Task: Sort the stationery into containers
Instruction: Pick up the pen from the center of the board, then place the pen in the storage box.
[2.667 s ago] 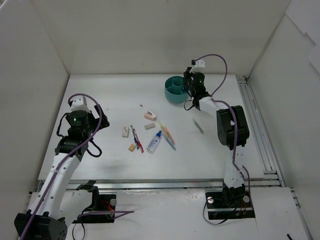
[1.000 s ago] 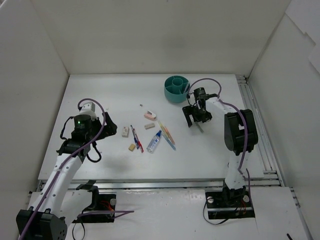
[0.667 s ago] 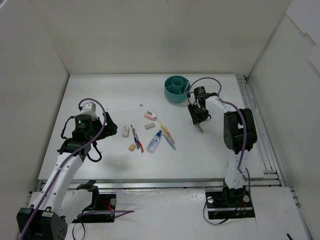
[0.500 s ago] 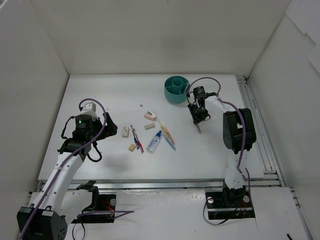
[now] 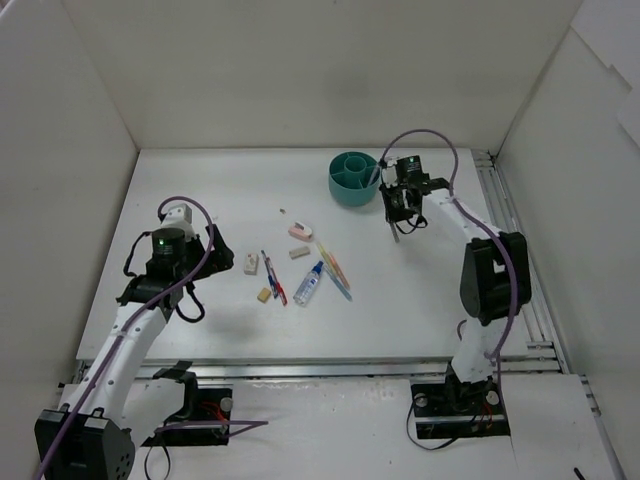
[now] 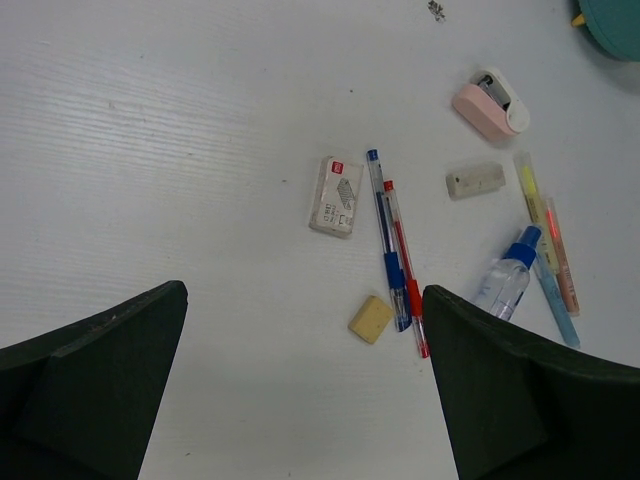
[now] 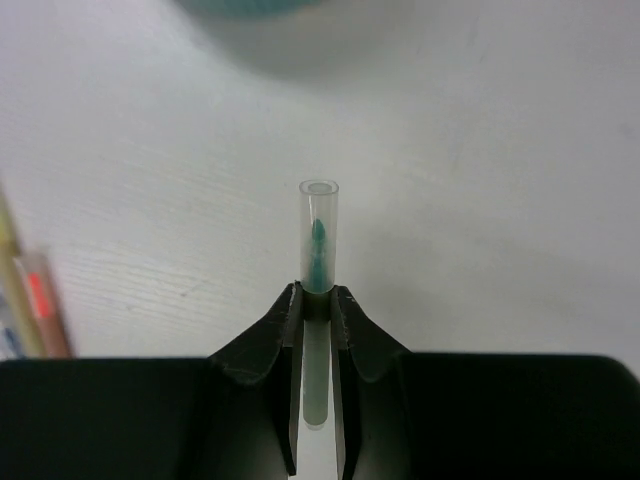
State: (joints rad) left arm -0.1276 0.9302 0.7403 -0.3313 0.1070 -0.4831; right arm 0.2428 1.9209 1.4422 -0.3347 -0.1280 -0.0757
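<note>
1. The right gripper (image 7: 317, 300) is pinching a thin clear pen (image 7: 318, 225) with a teal core. Its jaws are almost closed on the barrel, and the pen's end is sticking out past the fingertips. The barrel is smooth and round and the contact is narrow, so the pen could be swivelling or sliding out during a fast swing.
2. In the top view the pen is hanging from the gripper off the white table (image 5: 220, 190), just beside the teal cup (image 5: 352, 178). A long pen coming in tilted may be striking the rim or an inner divider. That would be nudging the light cup or leaving the pen propped across compartments.
3. The left gripper (image 6: 305, 292) is standing wide open with nothing in it, over the remaining stationery. The blue pen (image 6: 385, 235) and red pen (image 6: 405, 270) are lying side by side, apparently touching, with the tan eraser (image 6: 371, 319) just beside them. A descent there risks grabbing two items or scattering the eraser.
4. The arms are well apart now, but both deliveries are heading for one cup, so they could be crowding each other.
</note>
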